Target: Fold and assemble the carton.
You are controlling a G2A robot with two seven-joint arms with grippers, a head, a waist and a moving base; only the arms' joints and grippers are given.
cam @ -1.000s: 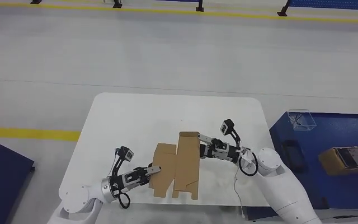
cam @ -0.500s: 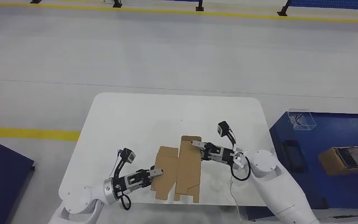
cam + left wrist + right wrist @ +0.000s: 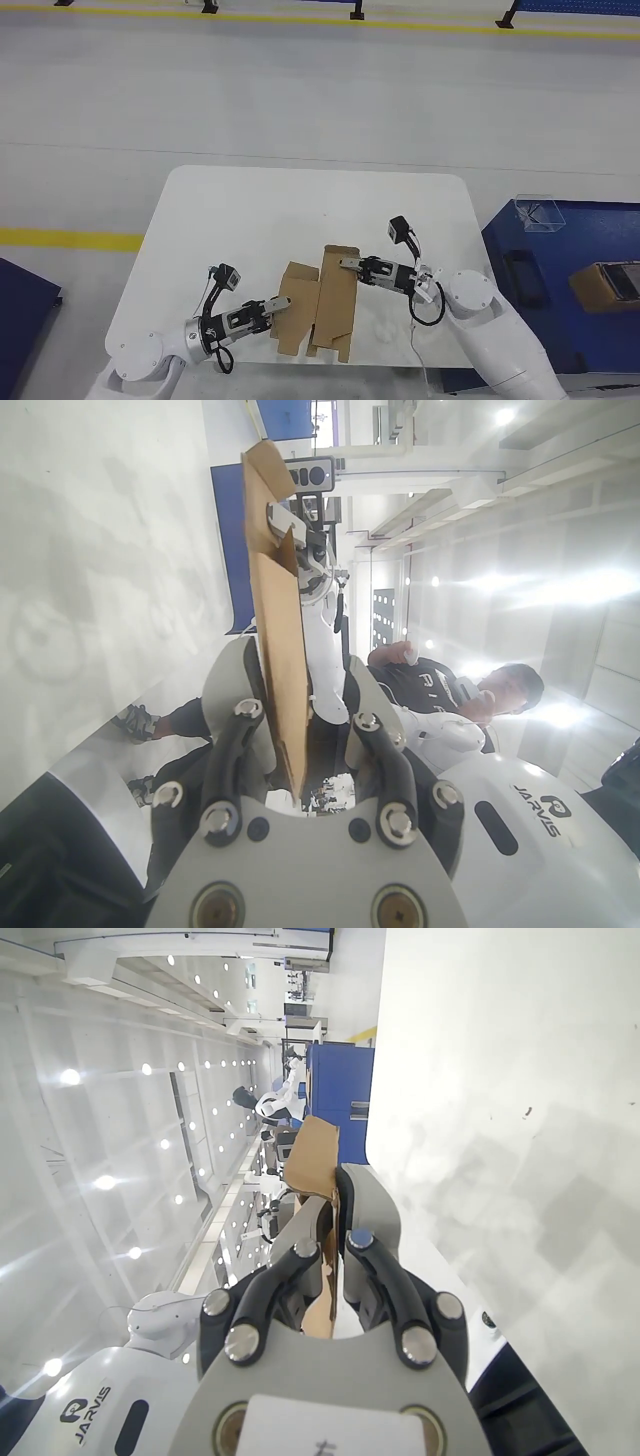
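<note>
**Carton drawn nearer the robot, right grip moved inward; assembly barely begun**

Change noted: over the last second the carton [image 3: 322, 312] has slid a little toward the robot's side of the table [image 3: 250, 210] and turned slightly. The right gripper [image 3: 332, 1200] has moved in from the carton's edge to sit farther over the board. The left arm has barely moved.

Right jaws: closed down to a narrow gap with the cardboard pinched between them. The grip sits beside the end flap [image 3: 340, 252] on the far side of the carton.

Left jaws: the left gripper [image 3: 297, 672] stands well apart. The carton's near-left edge runs between its fingers [image 3: 235, 695], lying against one finger, with clear daylight to the other. On this evidence it brackets the board and does not clamp it.

Position of the work: the carton is in the near middle of the table, between the two grippers. The wrist views show it edge-on, and I cannot tell how much of it is raised off the table.

Progress, as judged: early stage.
- Done: the blank has been taken up and held at opposite ends.
- Not done: from above the panels read as one flat, collapsed sheet. No walls stand and no flap is turned in.
- Outstanding: opening the sleeve into a box, then folding and closing the flaps.
</note>
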